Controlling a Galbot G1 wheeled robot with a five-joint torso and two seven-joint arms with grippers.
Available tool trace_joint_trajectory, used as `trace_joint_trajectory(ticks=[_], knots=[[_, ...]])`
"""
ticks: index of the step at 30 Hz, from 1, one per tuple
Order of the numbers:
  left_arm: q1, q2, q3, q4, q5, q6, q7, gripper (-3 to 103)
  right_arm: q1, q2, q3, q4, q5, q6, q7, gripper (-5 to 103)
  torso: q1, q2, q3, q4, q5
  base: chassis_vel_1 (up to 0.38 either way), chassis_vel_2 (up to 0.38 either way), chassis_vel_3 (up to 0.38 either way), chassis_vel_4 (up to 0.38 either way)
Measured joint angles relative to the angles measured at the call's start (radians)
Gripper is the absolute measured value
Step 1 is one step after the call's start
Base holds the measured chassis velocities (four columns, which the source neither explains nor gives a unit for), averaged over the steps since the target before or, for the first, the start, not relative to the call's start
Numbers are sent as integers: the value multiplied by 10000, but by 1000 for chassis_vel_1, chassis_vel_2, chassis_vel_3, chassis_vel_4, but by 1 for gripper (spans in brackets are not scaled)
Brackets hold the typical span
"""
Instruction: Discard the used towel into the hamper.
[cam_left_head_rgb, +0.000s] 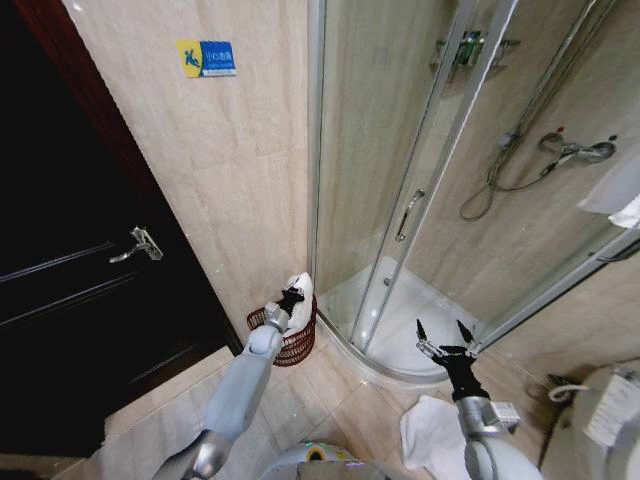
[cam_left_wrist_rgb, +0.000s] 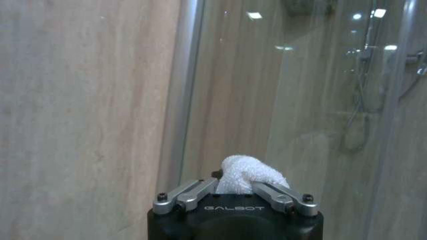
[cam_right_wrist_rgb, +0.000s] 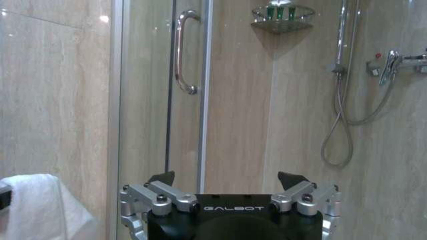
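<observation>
The left gripper (cam_left_head_rgb: 291, 297) pinches the white towel (cam_left_head_rgb: 299, 300) directly above the hamper (cam_left_head_rgb: 285, 335), which sits on the floor against the wall beside the shower enclosure (cam_left_head_rgb: 420, 200). Right of the hamper, before the shower's curved step, the right gripper (cam_left_head_rgb: 446, 338) hovers with its fingers spread.

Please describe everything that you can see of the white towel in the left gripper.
The towel is white, of soft looped cloth, pinched at the top and draping down. The left gripper has its jaws shut on it. It hangs just above the hamper, a dark reddish-brown wire basket on the floor by the shower door. Whether it touches the rim is unclear.
</observation>
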Motion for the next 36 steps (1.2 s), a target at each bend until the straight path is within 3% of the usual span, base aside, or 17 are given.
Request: trace_joint_trajectory(ticks=[8,15,36], knots=[[-498,-330,-23,699,842,-47,-610,2,-46,-73,79,-73,123,37,3,100,0,0,1,0,-2,0,0,0,0],[-954,-305,-440,1260,1287,-257,-713,2,-71,-136,125,-92,218,59,17,100,0,0,0,0,-2,0,0,0,0],[-948,336,-942,1642,1677,-598,445,-1,27,-94,62,-113,99,63,24,100,0,0,1,1,-2,0,0,0,0]])
